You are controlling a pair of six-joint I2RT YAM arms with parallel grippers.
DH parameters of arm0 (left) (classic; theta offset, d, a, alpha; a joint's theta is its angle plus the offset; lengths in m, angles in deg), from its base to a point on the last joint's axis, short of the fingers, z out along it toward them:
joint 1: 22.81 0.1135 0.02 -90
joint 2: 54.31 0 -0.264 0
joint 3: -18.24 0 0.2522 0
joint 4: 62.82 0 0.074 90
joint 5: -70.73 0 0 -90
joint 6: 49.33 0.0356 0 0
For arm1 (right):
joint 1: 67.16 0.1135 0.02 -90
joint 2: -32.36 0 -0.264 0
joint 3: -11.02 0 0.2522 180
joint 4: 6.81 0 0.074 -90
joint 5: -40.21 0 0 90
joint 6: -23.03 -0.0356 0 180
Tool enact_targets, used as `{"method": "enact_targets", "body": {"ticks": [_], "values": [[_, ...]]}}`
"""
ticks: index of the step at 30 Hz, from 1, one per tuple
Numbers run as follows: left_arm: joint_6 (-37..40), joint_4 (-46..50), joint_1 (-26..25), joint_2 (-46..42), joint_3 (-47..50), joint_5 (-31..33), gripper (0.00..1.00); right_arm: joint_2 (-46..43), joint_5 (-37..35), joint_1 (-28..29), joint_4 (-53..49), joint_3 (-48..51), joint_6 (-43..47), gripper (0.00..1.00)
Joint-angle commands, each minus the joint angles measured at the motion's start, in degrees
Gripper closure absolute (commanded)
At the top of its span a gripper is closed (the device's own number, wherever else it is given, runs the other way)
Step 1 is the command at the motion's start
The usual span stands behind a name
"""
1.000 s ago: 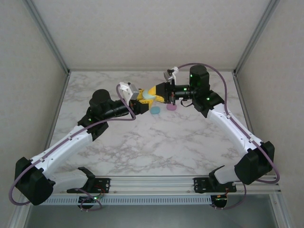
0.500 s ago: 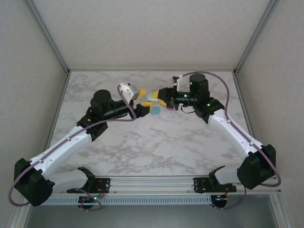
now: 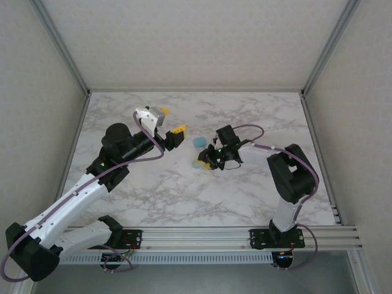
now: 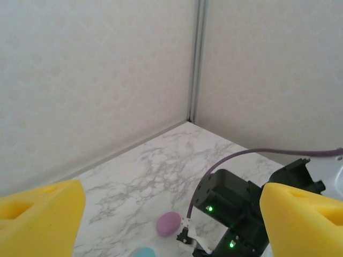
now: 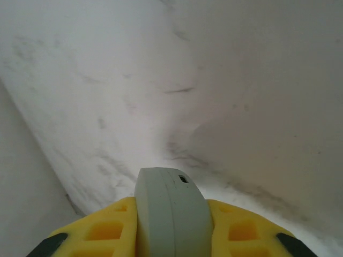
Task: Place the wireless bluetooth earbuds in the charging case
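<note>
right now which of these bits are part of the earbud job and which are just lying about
In the job:
- pale mint case, clamped in the right gripper
- left gripper, open, holding nothing

Lying about, probably spare for now:
- teal case, loose on the marble table
- lilac case, loose beside the teal one

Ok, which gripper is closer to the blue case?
Right. The right gripper, shut on the mint case, sits just on the robot's side of the blue case; the left gripper hangs open, farther to its left.
</note>
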Motion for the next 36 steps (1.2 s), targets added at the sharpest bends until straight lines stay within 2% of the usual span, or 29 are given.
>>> {"method": "enact_targets", "body": {"ticks": [1, 9, 14, 18, 20, 23, 26, 29, 31, 33, 36], "values": [[-0.14, 2.14, -0.41, -1.25, -0.31, 3.07, 0.15, 0.21, -2.03, 0.77, 1.33, -1.78, 2.67, 0.86], [-0.48, 2.04, -0.40, -1.02, 0.01, 5.67, 0.11, 0.72, -6.02, 0.85, -8.50, -2.60, 7.96, 0.75], [-0.10, 2.24, -0.40, -0.24, -0.46, 6.02, 0.10, -1.52, -10.91, 0.76, -15.78, -4.03, 11.59, 0.56], [0.13, 2.58, -0.32, -0.06, -0.36, 6.76, 0.09, -4.64, -17.85, 0.46, -23.20, -6.31, 14.62, 0.40], [0.25, 2.71, -0.31, -0.25, 0.04, 7.61, 0.09, -6.97, -23.12, 0.12, -27.65, -7.66, 16.06, 0.31], [0.52, 3.56, 0.10, -1.06, 0.78, 9.94, 0.08, -11.92, -34.12, -0.74, -33.74, -10.00, 18.52, 0.24], [0.52, 4.56, 1.23, -1.75, 2.31, 14.71, 0.01, -18.52, -51.39, -1.86, -37.23, -10.40, 21.20, 0.22], [-3.20, 7.41, 5.23, -1.58, 4.25, 22.33, 0.00, -25.78, -72.62, -3.73, -29.02, -4.22, 29.36, 0.11], [-6.39, 10.31, 8.80, -0.80, 5.52, 27.51, 0.00, -28.78, -79.46, -6.39, -20.97, 0.58, 36.72, 0.06], [-9.95, 12.34, 13.07, 0.03, 7.42, 31.07, 0.00, -29.98, -79.34, -11.02, -15.93, 4.01, 40.06, 0.02], [-13.21, 12.25, 18.73, 0.90, 12.03, 34.33, 0.00, -28.25, -74.51, -18.09, -4.99, 10.32, 42.48, 0.01]]}}
